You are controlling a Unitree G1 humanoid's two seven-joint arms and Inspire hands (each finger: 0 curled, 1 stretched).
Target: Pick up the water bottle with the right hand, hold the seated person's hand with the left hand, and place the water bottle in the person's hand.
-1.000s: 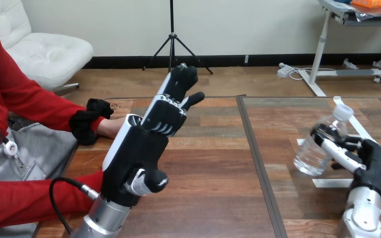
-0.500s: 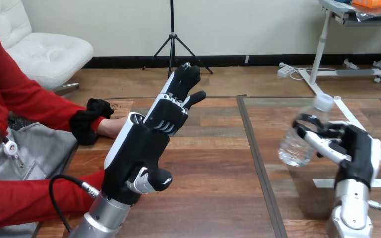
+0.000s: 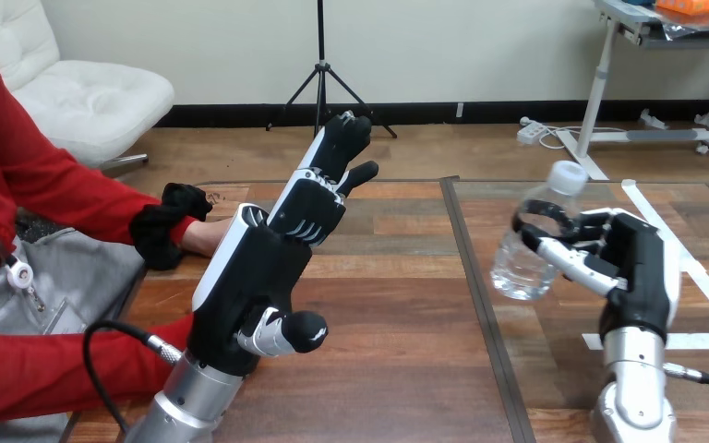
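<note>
Leaning with its white cap toward the upper right, the clear water bottle [image 3: 515, 269] is sitting right of the frame's centre in the right hand [image 3: 637, 258], whose fingers are curling round its middle from the right. White tape strips [image 3: 706, 340] are lying on the wooden surface [image 3: 397, 323] around that hand. At centre left the left hand [image 3: 251, 277] is standing raised, fingers straight and pointing toward the upper centre, gripping nothing. Behind it the person's wrist [image 3: 205, 238] is resting on the surface; whether the two are touching, I cannot tell.
</note>
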